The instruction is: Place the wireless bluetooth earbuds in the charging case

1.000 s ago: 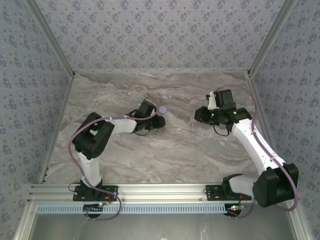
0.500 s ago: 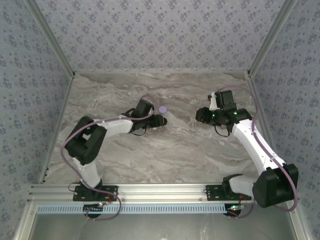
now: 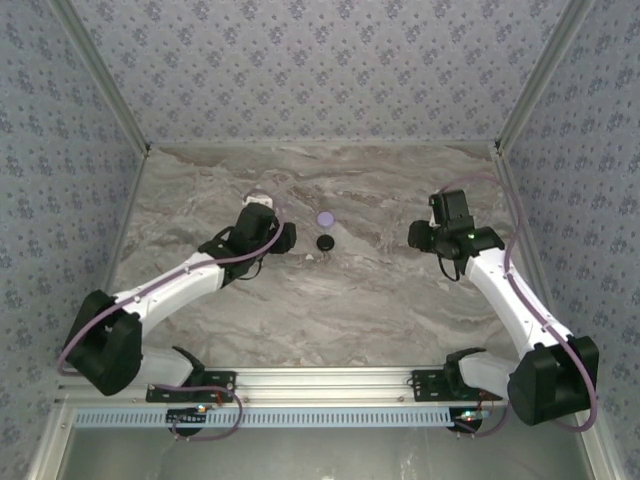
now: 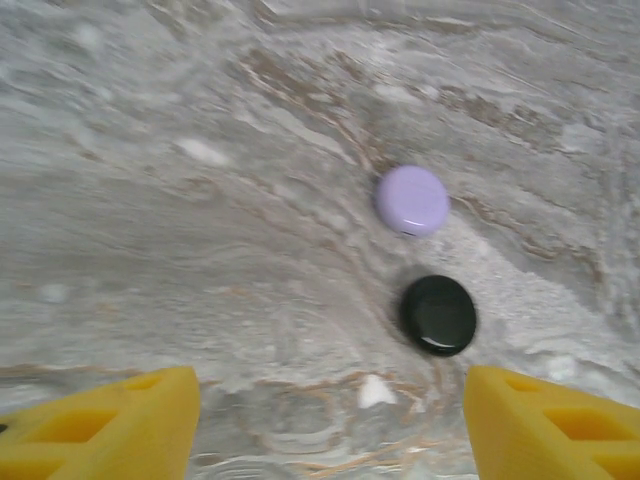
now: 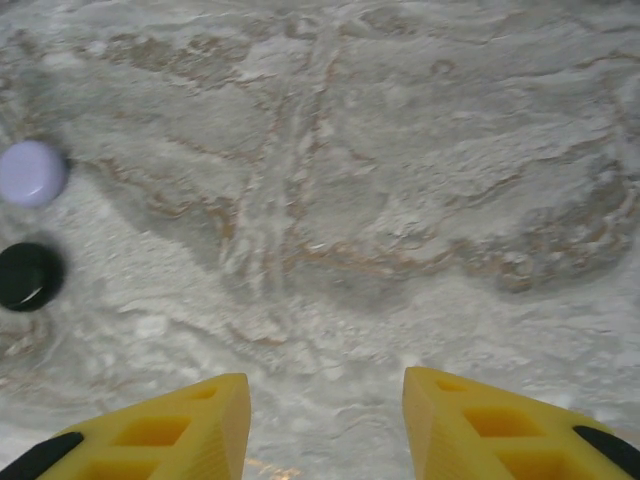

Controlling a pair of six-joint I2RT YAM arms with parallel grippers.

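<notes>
Top external view: a marbled grey worktop [image 3: 350,300] carries everything, with patterned walls on three sides. The left arm [image 3: 180,285] stretches low across it from the near rail. The right arm [image 3: 505,290] reaches in from the opposite side.

The left gripper [image 4: 330,400] stands wide, its yellow fingers [image 4: 110,420] far apart with only bare stone between them. The right gripper [image 5: 325,400] is parted more narrowly and is likewise empty.

Between the two grippers, near the worktop's middle, lie two round pucks, apart from both. The lilac case [image 3: 325,218] lies farther from the arm bases, and the black case [image 3: 326,243] sits just beside it on the near side, not touching. Both are lying flat. Whether earbuds sit inside cannot be told.
</notes>
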